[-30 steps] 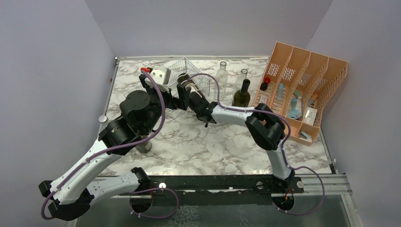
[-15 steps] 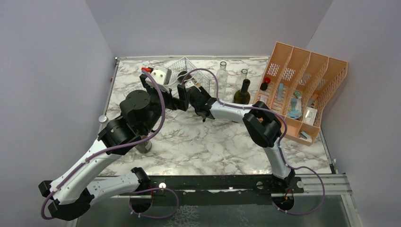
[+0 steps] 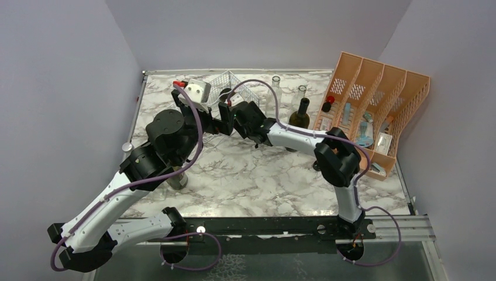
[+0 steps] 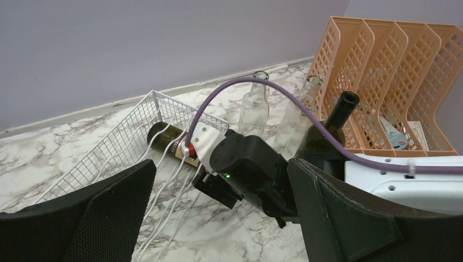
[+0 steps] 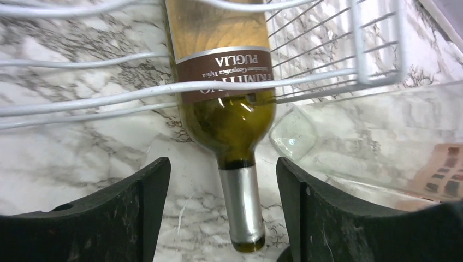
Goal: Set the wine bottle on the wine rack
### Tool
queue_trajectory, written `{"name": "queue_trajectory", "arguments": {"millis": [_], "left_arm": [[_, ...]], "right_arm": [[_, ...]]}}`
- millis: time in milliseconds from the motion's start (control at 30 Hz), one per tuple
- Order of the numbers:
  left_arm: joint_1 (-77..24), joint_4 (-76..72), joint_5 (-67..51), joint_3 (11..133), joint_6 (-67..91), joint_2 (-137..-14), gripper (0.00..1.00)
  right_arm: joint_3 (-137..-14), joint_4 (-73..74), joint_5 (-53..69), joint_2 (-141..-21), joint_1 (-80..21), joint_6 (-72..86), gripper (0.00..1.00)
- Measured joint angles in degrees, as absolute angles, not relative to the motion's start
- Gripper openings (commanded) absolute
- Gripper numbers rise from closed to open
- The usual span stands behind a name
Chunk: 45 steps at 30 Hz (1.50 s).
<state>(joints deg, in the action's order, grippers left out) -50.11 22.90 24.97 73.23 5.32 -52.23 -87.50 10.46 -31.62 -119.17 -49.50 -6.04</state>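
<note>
The wine bottle [image 5: 226, 114], dark green with a brown label and a silver-capped neck, lies on its side in the white wire wine rack [image 5: 377, 38], with its neck poking out over the marble. My right gripper [image 5: 223, 164] is open. Its fingers stand either side of the neck with a gap on both sides. In the left wrist view, the bottle [image 4: 164, 136] rests in the rack [image 4: 125, 131] just behind the right gripper's body. My left gripper [image 4: 221, 164] is wide open and empty, hovering near the rack [image 3: 225, 82].
An upright dark green bottle [image 3: 300, 117] and two clear glass bottles [image 3: 275, 88] [image 3: 300, 92] stand right of the rack. An orange slotted file organizer [image 3: 374, 105] fills the far right. A small metal cylinder [image 3: 175, 181] sits under the left arm.
My right gripper has opened off the bottle's neck, leaving the bottle lying in the rack. The right arm's elbow has shifted slightly. The left arm stays put.
</note>
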Motion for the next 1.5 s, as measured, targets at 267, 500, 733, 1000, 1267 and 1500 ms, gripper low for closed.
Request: {"name": "queue_trajectory", "arguments": {"millis": [267,500,733,1000,1267,1500], "left_arm": [[-50.11,22.9,25.19,74.35,5.08,-52.29,0.99],[-50.11,22.9,25.17,74.5,5.08,-51.72,0.99],[-50.11,22.41,24.91,74.37,5.08,-48.8,0.99],[-50.11,19.55,24.16,70.59,5.1,-46.17,0.99],[-50.11,18.13,22.09,65.78,5.08,-48.42,0.99],[-50.11,18.06,20.97,64.97,5.02,-51.33,0.99]], "right_arm": [[-82.21,11.81,-22.09,-105.08,-49.5,-2.98,0.74],[-78.52,14.59,-12.49,-93.65,-49.5,-0.01,0.74],[-77.6,15.29,-11.53,-80.36,-49.5,2.57,0.74],[-77.49,16.71,-28.03,-73.17,-49.5,3.11,0.88],[-75.26,21.08,-36.97,-73.21,-43.03,6.48,0.88],[-72.95,21.15,-31.09,-74.39,-35.18,9.67,0.78]]}}
